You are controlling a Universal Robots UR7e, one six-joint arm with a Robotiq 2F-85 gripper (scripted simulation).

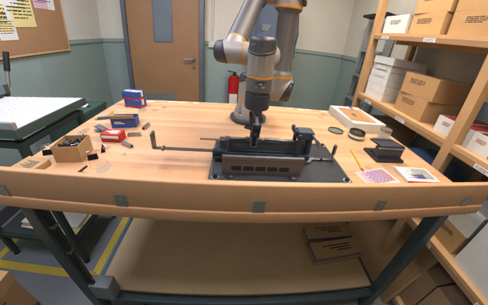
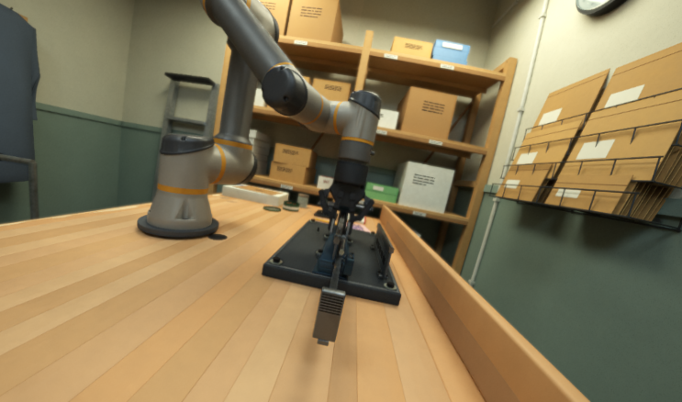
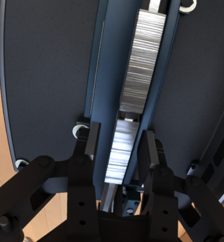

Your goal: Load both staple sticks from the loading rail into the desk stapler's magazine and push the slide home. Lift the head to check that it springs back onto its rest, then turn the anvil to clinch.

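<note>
A silver staple stick point(image 3: 121, 151) lies in the blue magazine channel point(image 3: 107, 99) directly between the fingers of my gripper point(image 3: 119, 146), which is open and holds nothing. A second staple stick point(image 3: 142, 64) lies further along the same channel, its near end close to the first. The stapler point(image 1: 261, 146) sits on a dark base plate point(image 1: 280, 170) at the middle of the bench. Its slide point(image 1: 179, 148) is pulled far out to the left, ending in an upright handle point(image 1: 152, 139). My gripper point(image 1: 254, 137) points straight down into the magazine. The grey loading rail point(image 1: 262, 165) stands in front of the stapler.
The bench's raised front lip point(image 1: 238, 197) runs just in front of the base plate. Left lie small boxes point(image 1: 113, 135) and an open carton of clips point(image 1: 71, 147). Right are a black block point(image 1: 385, 148), a pencil point(image 1: 356, 159), paper cards point(image 1: 397, 175) and shelving point(image 1: 447, 91).
</note>
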